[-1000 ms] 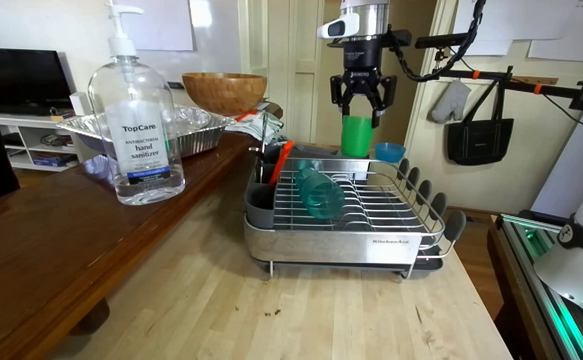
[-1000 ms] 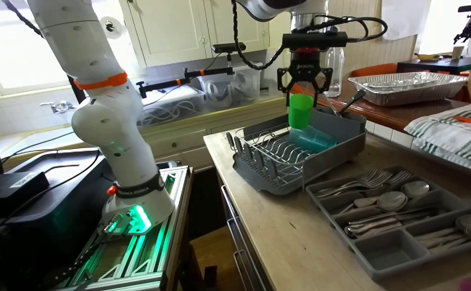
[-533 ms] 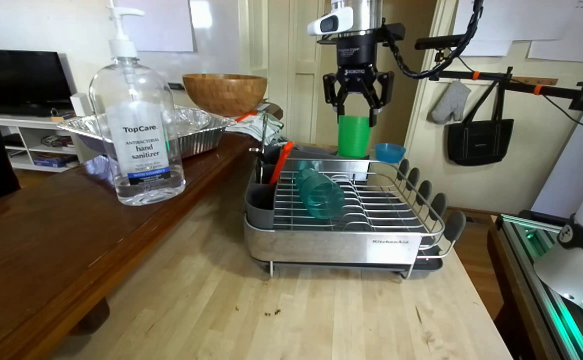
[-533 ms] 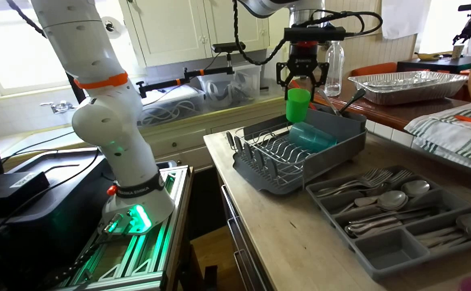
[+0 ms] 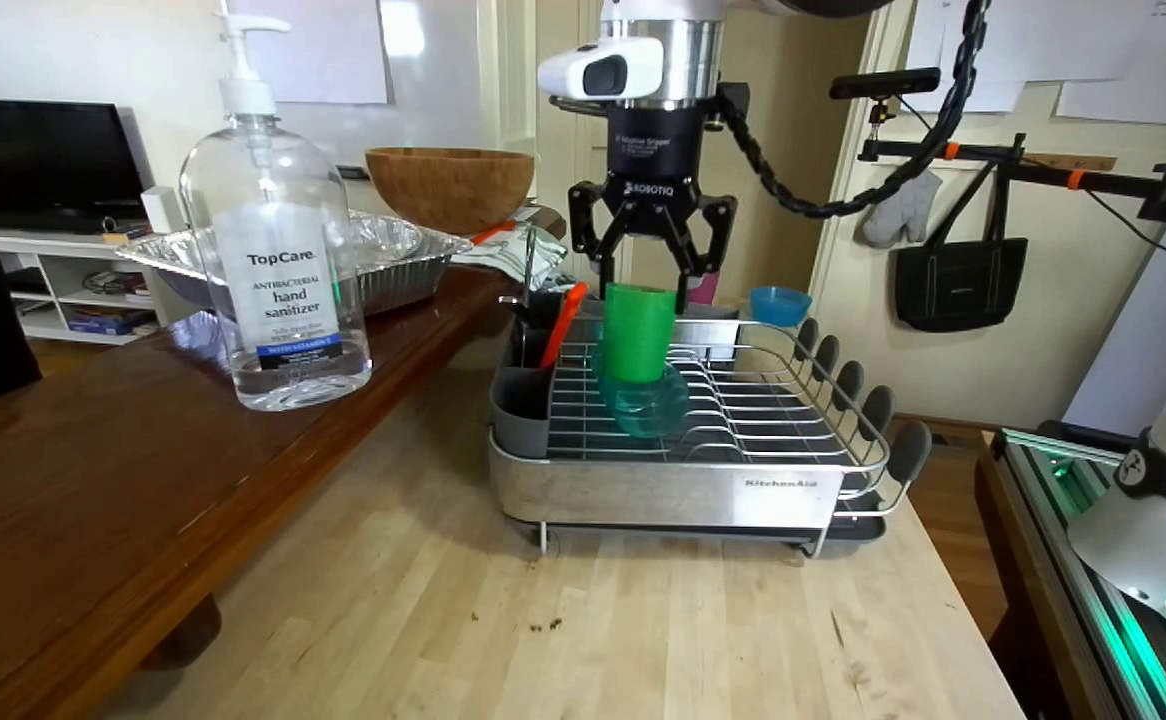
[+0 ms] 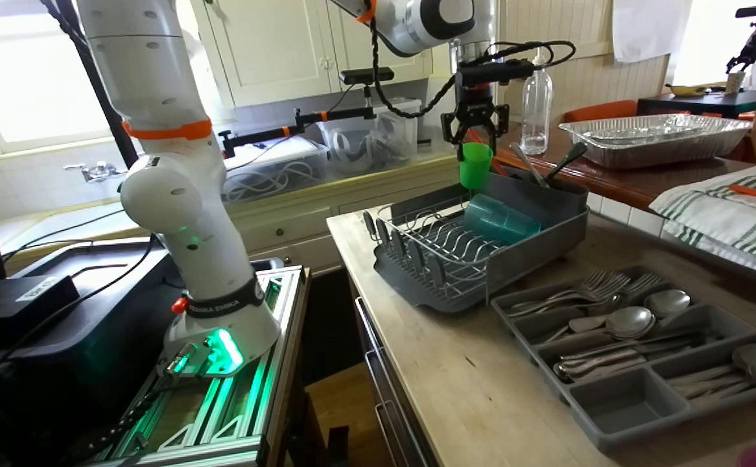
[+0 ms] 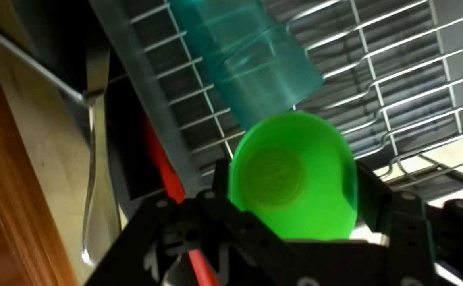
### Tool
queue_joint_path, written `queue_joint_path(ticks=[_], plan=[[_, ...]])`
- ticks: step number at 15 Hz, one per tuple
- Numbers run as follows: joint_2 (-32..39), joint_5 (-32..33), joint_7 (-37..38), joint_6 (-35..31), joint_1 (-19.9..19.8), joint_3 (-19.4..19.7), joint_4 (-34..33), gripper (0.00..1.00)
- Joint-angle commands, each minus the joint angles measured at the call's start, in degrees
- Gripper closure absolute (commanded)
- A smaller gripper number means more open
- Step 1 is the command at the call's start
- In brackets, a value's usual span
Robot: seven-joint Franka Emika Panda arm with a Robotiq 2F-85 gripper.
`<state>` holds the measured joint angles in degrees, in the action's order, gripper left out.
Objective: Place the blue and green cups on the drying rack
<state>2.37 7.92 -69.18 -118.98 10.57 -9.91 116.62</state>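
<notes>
Up near the top middle in both exterior views, the black Robotiq gripper hangs fingers-down, its jaws pinching the green cup near its rim, one finger on either side. The cup is upright, mouth up, held in the air over the KitchenAid drying rack. In the wrist view I can look down into it, at the lower middle of the frame. A see-through teal cup lies on its side on the rack's wires, slanting down from the top of the wrist view; the green rim covers a little of its lower end. Whether the two cups touch, I can't tell.

Left of them in an exterior view, a red handle leans in the rack's grey utensil holder. A TopCare hand sanitizer bottle stands big at the left of the frame, a foil pan partly behind it and a wooden bowl to its right. At the lower right in an exterior view, a grey cutlery tray holds forks and spoons.
</notes>
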Motion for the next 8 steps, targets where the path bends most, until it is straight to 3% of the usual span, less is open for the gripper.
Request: queue_joint_path(ticks=[1,5,8], plan=[[1.55,-0.85,-4.80,-7.61,0.52,-1.54,1.55,0.51],[-0.48,-3.78,-10.52,-11.79,0.00,-2.46,5.66,0.51],[-1.72,-6.89,-15.89,-10.01,0.03,-2.43,7.73,0.51]])
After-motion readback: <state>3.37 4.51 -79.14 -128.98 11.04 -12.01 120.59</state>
